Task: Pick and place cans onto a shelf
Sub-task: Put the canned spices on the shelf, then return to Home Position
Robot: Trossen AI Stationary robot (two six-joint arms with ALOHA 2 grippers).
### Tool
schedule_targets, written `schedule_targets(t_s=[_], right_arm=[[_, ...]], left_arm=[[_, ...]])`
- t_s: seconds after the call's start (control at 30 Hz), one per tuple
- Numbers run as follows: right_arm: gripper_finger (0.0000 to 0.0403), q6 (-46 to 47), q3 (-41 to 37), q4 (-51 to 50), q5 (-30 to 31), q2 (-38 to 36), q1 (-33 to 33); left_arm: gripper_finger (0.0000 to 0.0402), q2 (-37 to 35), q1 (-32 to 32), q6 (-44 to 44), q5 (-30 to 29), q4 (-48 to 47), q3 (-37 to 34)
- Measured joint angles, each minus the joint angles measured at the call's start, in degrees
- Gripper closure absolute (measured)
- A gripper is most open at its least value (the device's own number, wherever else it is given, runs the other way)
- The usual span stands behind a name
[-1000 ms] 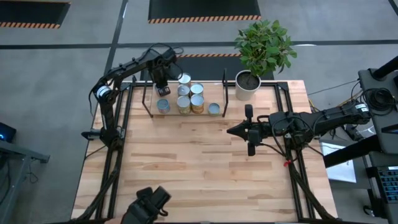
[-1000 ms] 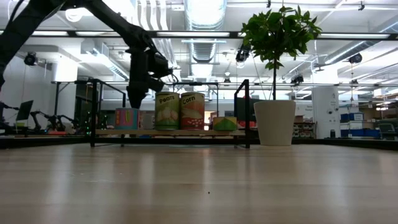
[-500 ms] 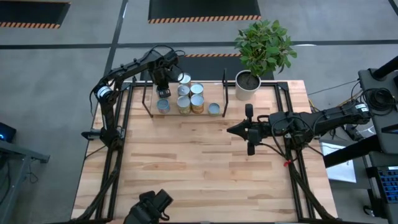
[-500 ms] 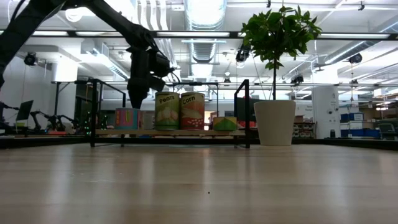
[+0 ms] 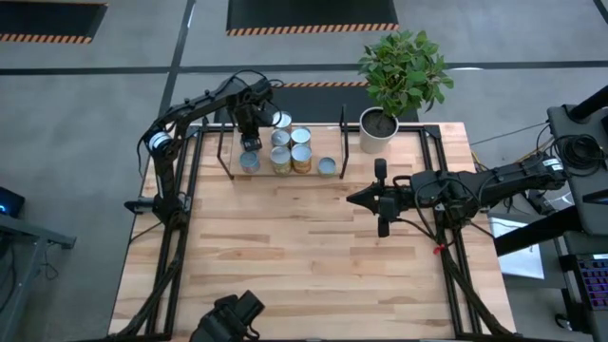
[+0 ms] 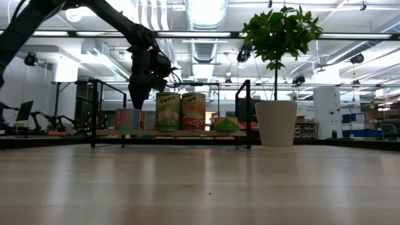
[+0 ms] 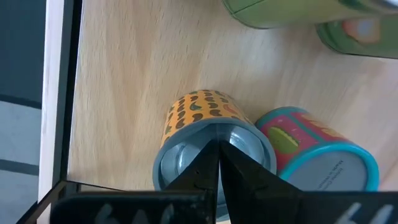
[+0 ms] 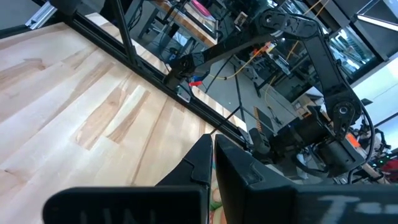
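The table (image 5: 304,247) is mostly bare wood, and all the work sits at its far edge, where the shelf (image 6: 187,133) already carries the cans (image 5: 290,152) bunched toward its left half, beside a potted plant (image 5: 377,128). The right arm waits over the middle of the table, its right hand (image 5: 351,199) pressed together on nothing. The left hand (image 5: 251,142) is over the left end of the shelf, and compared with a second ago it has crept a little toward the near side of the table, so it looks to be drawing off a can it has set down. Its fingers (image 7: 208,171) are together with nothing in them, hanging right above an orange-patterned can (image 7: 193,118) that stands upright on the board, just beside a teal can (image 7: 311,143). I judge that one more can is placed and the arm is free to fetch another, though I see no loose can left on the table. From above, the hand hides the orange can; from table height the back row is hard to count. A dark shape (image 5: 228,318) at the near edge is cut off and has shifted slightly.
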Motion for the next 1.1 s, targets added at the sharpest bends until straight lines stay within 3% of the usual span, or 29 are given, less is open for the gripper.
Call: schedule_targets(t_s=[0.47,0.73,0.93,1.1], right_arm=[[0.0394,0.0,0.0,-0.01,0.02,0.0,0.0],[0.0394,-0.31,0.0,-0.06,0.03,0.0,0.0],[0.0394,-0.13,0.0,-0.25,0.01,0.01,0.0],[0.0394,1.21,0.0,-0.26,0.01,0.0,0.0]], left_arm=[[0.0402,-1.51,0.02,-1.18,-0.29,-0.02,0.0],[0.0402,-6.85,-1.41,-6.5,-0.31,0.57,-0.01],[0.0402,-17.19,-10.77,-11.05,0.26,7.91,-1.5],[0.0402,-29.39,-25.95,-14.0,0.2,24.05,-9.8]])
